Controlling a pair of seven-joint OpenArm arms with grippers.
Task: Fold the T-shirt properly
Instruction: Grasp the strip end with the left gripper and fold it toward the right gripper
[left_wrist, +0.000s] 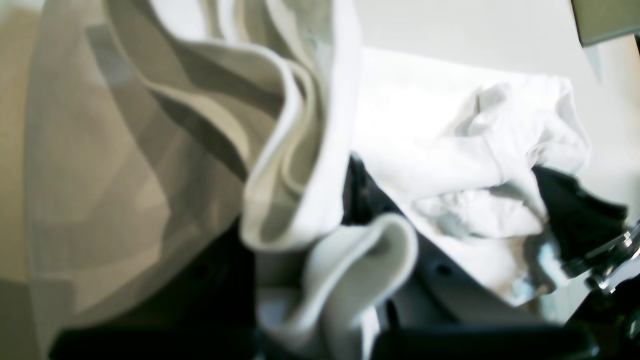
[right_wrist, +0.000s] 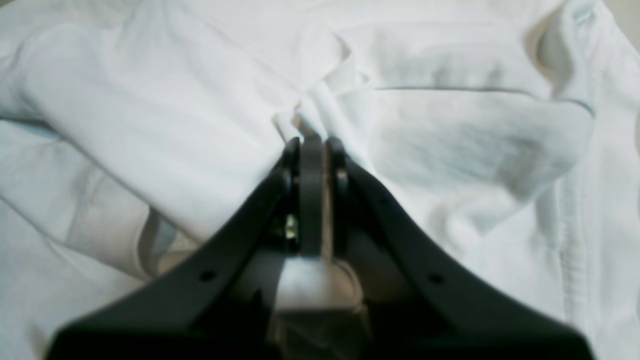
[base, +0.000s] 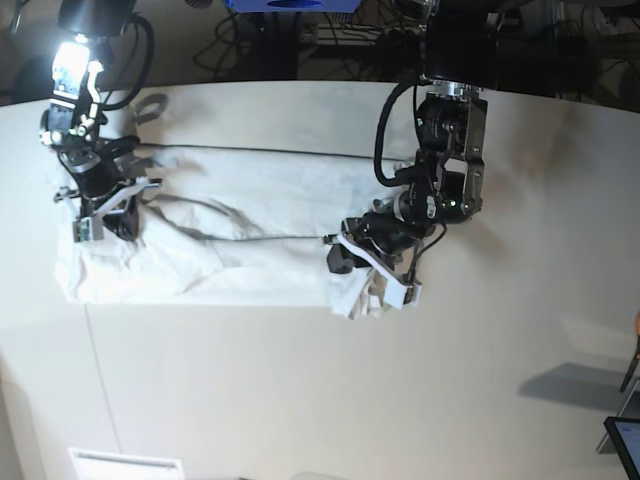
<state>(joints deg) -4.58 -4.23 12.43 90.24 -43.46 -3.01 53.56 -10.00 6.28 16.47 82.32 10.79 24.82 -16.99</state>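
Base view, left to right. Right gripper (base: 100, 212) sat at the far left end of the T-shirt (base: 230, 230), low on the cloth. Its wrist view showed the jaws pressed together on a thin pinch of white fabric, folds bunched on both sides of the tips. Past that end of the shirt there was only a narrow strip of table (base: 300, 380) before the table edge.

The T-shirt lay as a long band across the upper half of the table, roughly doubled over. Back edge was a fairly straight line, front edge slightly ragged, wrinkles through the middle.

Left gripper (base: 352, 250) was at the right end of the shirt, jaws closed on a bunched wad of cloth, with a bit of fabric hanging below it. Its wrist view was blurred; fabric draped over the fingers.

Right of that gripper and in front of the shirt the table was bare, plenty of open room.
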